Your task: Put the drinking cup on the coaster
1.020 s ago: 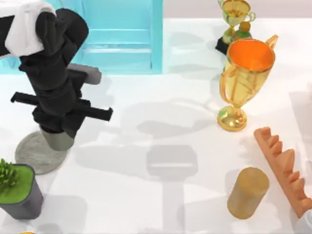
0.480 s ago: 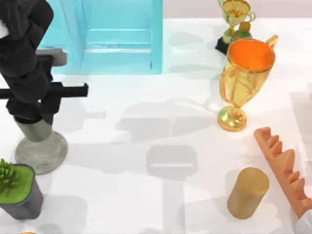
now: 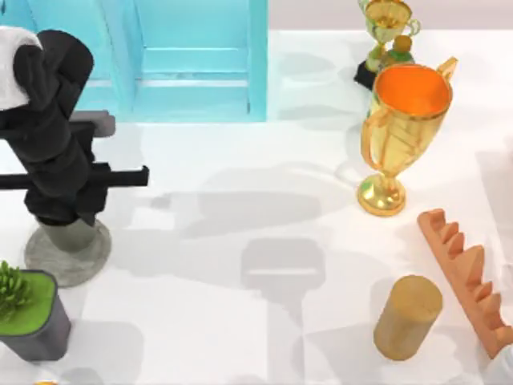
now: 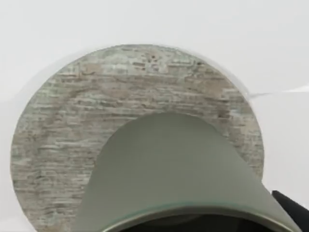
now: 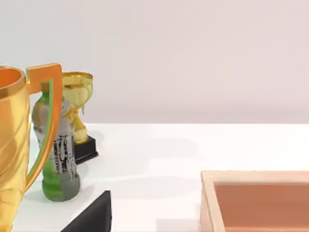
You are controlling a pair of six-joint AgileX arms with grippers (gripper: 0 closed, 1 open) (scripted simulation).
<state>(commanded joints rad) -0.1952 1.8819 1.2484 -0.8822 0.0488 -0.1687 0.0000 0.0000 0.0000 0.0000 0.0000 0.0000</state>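
Your left gripper [image 3: 70, 218] sits over the table's left side with the drinking cup [image 3: 74, 233] under it, above the coaster [image 3: 44, 258]. From the top view the cup appears pinched in the jaws, though the arm's black body hides the fingers themselves, so treat that as a judgement. Whether the cup's base already touches the disc or hangs just above it, you cannot tell.

The cup looks set roughly over the coaster's centre (though the left wrist view shows most of the disc's face showing beyond the cup's wall). Let go there and the base should land within the rim. Opening before contact could make it bounce or topple.

The cup is a plain matte grey-olive cylinder, smooth, so a light pinch may slip. The coaster is a flat round disc, grey and stone-textured, wider than the cup. Near it stands a dark square planter [image 3: 32, 321] that a wide retreat could clip.

Your right arm is parked beside the gold trophy [image 3: 401, 136].
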